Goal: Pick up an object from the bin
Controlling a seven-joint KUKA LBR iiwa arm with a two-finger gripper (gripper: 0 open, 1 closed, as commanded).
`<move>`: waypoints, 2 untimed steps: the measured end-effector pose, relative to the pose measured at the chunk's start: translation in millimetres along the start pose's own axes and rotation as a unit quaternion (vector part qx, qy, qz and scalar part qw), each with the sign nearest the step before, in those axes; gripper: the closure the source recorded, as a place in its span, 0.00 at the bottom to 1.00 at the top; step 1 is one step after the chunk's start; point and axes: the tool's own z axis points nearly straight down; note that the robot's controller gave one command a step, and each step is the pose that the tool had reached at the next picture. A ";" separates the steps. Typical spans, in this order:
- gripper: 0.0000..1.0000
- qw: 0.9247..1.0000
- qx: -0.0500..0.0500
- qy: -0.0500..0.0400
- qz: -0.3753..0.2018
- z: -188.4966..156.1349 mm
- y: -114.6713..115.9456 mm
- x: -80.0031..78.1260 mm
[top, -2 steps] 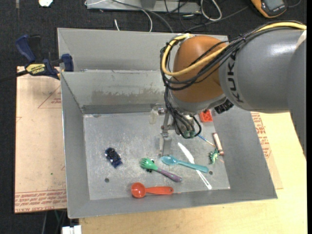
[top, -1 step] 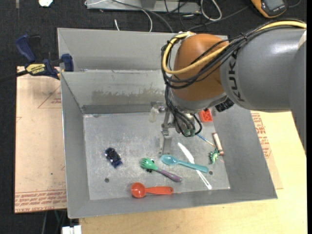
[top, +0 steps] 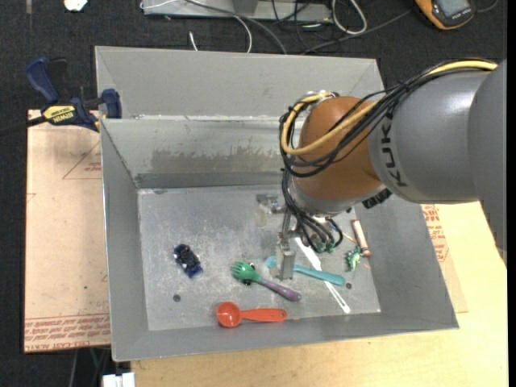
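Dark carpet with loose cables (top: 322,6) lies behind the grey metal bin (top: 121,240). Bin floor is scuffed; contents are few and spread over its near half.

Arm (top: 435,135) comes in from the right. Orange wrist cover (top: 334,156) is looped with yellow and black leads, and the wrist points down into the bin. Gripper (top: 284,260) sits low over the floor, right of centre. Claw state: cannot tell whether open or closed from this angle.

Nearest the gripper:
- green-bowled spoon (top: 244,272) with a purple handle, lying flat; bowl just left of the gripper tip, handle running under it toward the near right
- teal utensil (top: 318,276), long and thin, flat on the floor; left end just beside the gripper tip, rest pointing right
- white stick (top: 337,297), thin, crossing the teal utensil, from its far side to its near right

Further off:
- orange spoon (top: 242,314), flat, close to the near wall, bowl to the left
- blue toy car (top: 187,259), small, alone on the left, well apart from the gripper
- small green piece (top: 352,258) and pink stick (top: 359,236), right of the gripper, kind not readable
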 end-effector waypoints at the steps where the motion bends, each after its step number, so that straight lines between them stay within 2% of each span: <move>1: 0.00 1.000 0.000 0.003 -0.007 20.1 -15.6 4.3; 2: 0.00 0.999 0.000 0.004 -0.052 2.3 -33.5 27.7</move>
